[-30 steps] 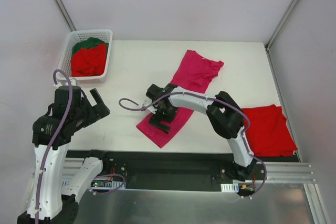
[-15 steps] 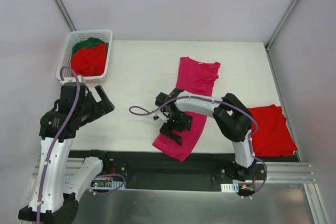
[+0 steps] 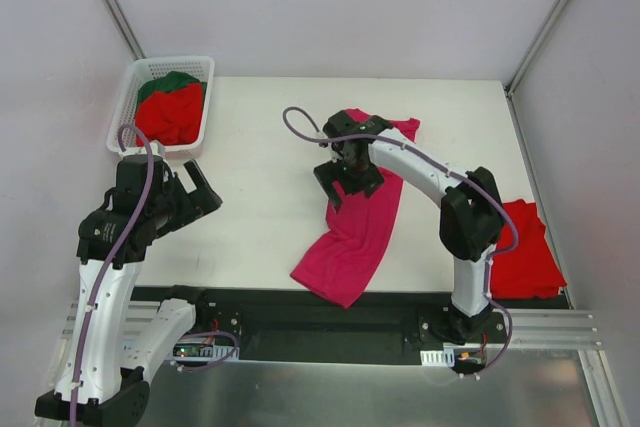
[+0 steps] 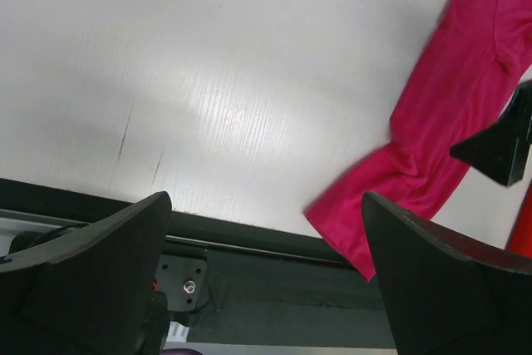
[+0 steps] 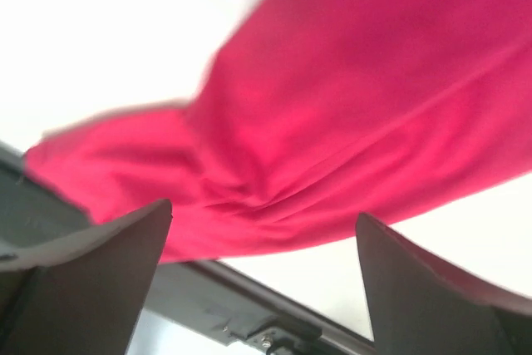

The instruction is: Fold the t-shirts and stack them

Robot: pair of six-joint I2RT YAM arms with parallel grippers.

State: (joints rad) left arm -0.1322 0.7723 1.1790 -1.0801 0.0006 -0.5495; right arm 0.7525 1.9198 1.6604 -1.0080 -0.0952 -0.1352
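A magenta-pink t-shirt [image 3: 365, 227] lies as a long rumpled strip down the middle of the table, and its near end hangs over the front edge. My right gripper [image 3: 338, 187] hovers open over the strip's left edge with nothing between its fingers; in the right wrist view the t-shirt [image 5: 349, 97] fills the upper frame above that gripper [image 5: 262, 280]. My left gripper [image 3: 205, 192] stands open and empty over bare table at the left. In the left wrist view this gripper [image 4: 266, 280] faces the front edge, with the t-shirt [image 4: 440, 139] off to the right. A red t-shirt [image 3: 525, 247] lies folded at the right.
A white lattice basket [image 3: 128, 97] stands at the far left corner and holds red [image 3: 168, 115] and dark green [image 3: 170, 82] t-shirts. The right arm's upper link partly covers the folded red one. Walls close in the table on both sides.
My right gripper moved from the shirt's near end toward the far side. The magenta shirt swung more upright, its near end now over the front edge. The left gripper shifted slightly right.
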